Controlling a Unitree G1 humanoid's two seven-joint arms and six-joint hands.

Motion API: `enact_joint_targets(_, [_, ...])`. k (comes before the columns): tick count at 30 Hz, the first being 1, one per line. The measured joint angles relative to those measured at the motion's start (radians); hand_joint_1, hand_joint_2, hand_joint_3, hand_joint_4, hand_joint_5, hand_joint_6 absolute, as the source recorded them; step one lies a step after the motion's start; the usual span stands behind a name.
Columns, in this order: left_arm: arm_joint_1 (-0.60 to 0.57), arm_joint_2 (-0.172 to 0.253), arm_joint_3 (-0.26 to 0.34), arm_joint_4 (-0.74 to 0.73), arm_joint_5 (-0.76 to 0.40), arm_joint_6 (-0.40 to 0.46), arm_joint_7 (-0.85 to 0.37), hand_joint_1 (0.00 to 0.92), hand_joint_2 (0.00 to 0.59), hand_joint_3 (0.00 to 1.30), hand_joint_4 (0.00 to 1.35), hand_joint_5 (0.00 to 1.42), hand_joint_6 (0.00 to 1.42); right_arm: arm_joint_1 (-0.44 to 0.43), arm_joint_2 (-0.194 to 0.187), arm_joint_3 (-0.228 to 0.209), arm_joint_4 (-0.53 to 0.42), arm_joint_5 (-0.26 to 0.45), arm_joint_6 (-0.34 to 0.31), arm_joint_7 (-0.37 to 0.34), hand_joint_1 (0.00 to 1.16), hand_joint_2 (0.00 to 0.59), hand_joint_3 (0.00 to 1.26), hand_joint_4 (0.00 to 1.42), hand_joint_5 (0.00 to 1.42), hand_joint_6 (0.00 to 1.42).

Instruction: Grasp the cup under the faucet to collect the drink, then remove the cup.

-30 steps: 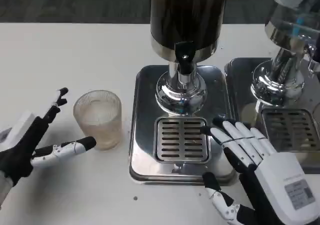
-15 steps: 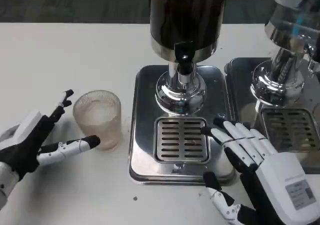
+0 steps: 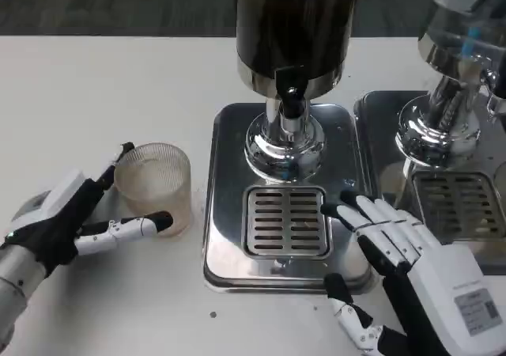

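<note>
My left hand [image 3: 67, 221] is spread around the ribbed cup [image 3: 153, 185], fingers either side, not gripping. My right hand [image 3: 411, 253] rests open beside the drip tray [image 3: 286, 221].

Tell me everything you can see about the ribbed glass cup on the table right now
The cup is a short, clear tumbler with fine vertical ribs, glass or clear plastic by its look. It stands upright on the white table, left of the dispenser's steel drip tray and apart from it, so not under the faucet. It looks empty, with a faint tint. The left hand brackets it: one finger reaches its far left side, another lies along its near base. Whether they actually press on it is hard to tell.
</note>
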Motion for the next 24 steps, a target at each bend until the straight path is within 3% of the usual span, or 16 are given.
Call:
enact_joint_targets(14, [-0.047, -0.009, -0.037, 0.043, 0.002, -0.004, 0.0, 0.141, 0.001, 0.0, 0.0, 0.12, 0.11, 0.014, 0.015, -0.003, -0.001, 0.004, 0.0, 0.0, 0.29, 0.477, 0.22, 0.12, 0.15, 0.19])
enact_joint_targets(24, [-0.067, -0.034, -0.059, 0.044, 0.013, 0.051, 0.041, 0.133, 0.001, 0.0, 0.0, 0.13, 0.11, 0.024, 0.029, -0.007, -0.005, 0.004, 0.0, 0.0, 0.29, 0.485, 0.23, 0.13, 0.16, 0.2])
